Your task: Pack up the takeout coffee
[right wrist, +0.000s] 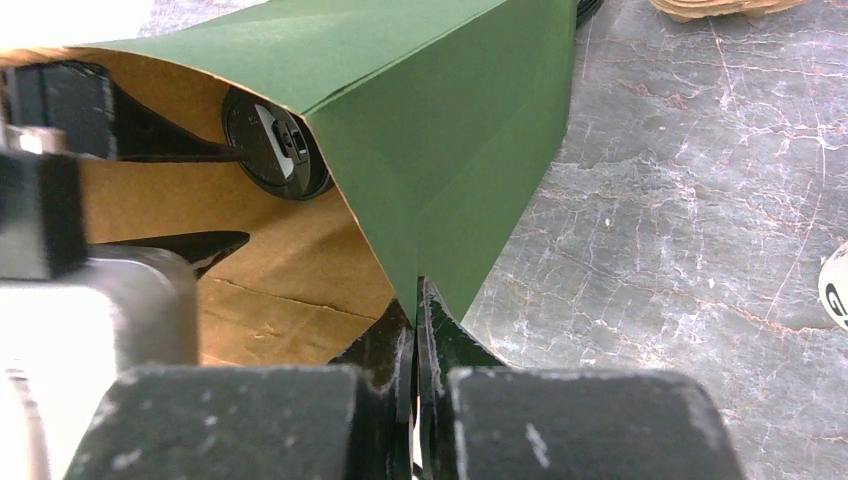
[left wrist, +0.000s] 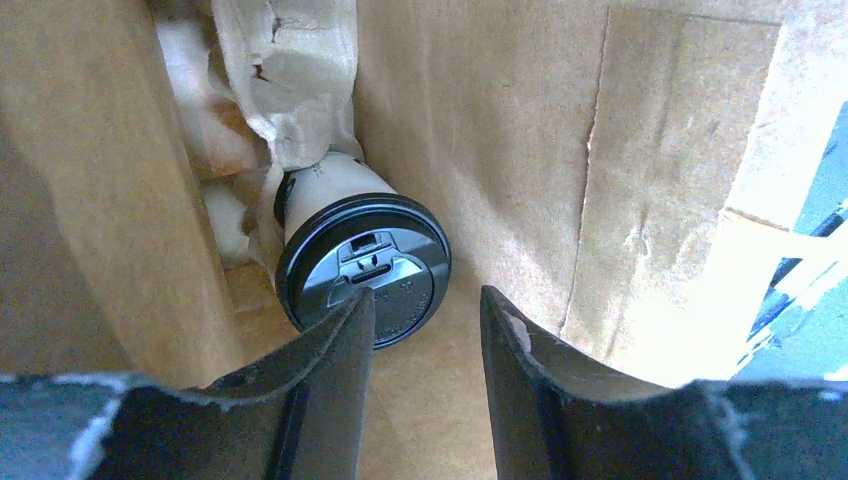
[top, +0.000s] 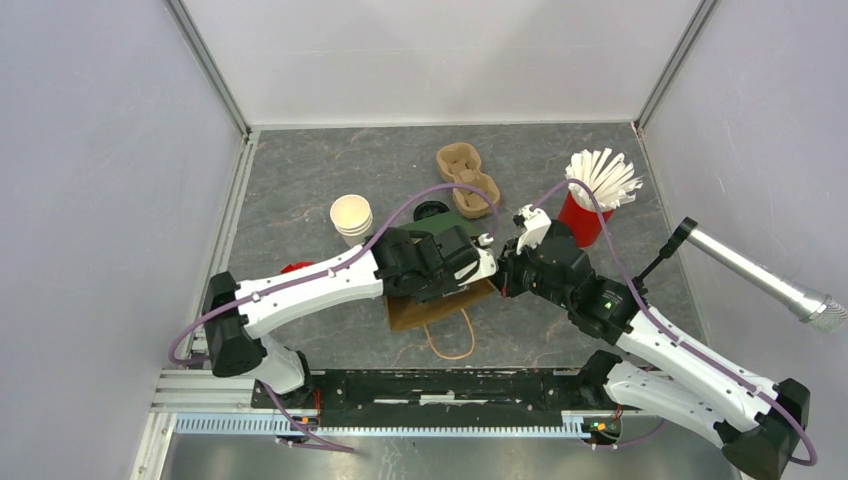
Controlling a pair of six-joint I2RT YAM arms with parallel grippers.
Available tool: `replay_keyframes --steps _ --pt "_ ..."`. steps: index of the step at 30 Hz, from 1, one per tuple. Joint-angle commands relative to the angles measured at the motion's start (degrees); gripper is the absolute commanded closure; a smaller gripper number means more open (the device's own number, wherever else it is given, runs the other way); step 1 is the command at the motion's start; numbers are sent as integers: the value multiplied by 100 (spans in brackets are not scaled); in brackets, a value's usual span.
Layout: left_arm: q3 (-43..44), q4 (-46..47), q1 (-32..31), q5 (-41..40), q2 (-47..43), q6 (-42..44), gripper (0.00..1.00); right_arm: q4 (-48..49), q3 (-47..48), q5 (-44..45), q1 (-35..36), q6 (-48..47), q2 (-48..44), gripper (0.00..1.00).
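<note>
The takeout coffee (left wrist: 363, 270), a white cup with a black lid, lies on its side deep inside a green paper bag with a brown inside (left wrist: 520, 150). Its lid faces the bag's mouth. My left gripper (left wrist: 425, 300) is inside the bag, open and empty, its jaws just in front of the lid. The lid also shows in the right wrist view (right wrist: 275, 145). My right gripper (right wrist: 415, 290) is shut on the green edge of the bag's mouth (right wrist: 440, 130). From the top, the bag (top: 450, 222) lies between both grippers, and the cup is hidden.
A stack of plain white cups (top: 352, 217) stands left of the bag. A cardboard cup carrier (top: 467, 178) lies behind it, and a red cup of white straws (top: 585, 215) stands to the right. A microphone (top: 760, 275) juts in at the right wall.
</note>
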Motion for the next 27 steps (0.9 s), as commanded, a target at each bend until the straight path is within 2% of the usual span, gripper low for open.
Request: replay_keyframes --steps 1,11,14,16,23,27 --pt "162 266 14 119 -354 -439 49 103 108 -19 35 41 -110 100" --pt "242 609 131 128 -813 -1073 39 97 117 -27 35 71 -88 100" --pt "401 683 217 125 -903 -1313 31 88 118 -29 40 65 -84 100" --pt "471 733 264 117 -958 -1376 26 81 117 -45 37 66 -81 100" --pt "432 762 326 169 -1084 -1424 22 82 151 -40 34 49 -52 100" --pt "455 757 330 152 -1174 -1460 16 73 174 -33 34 45 -32 100"
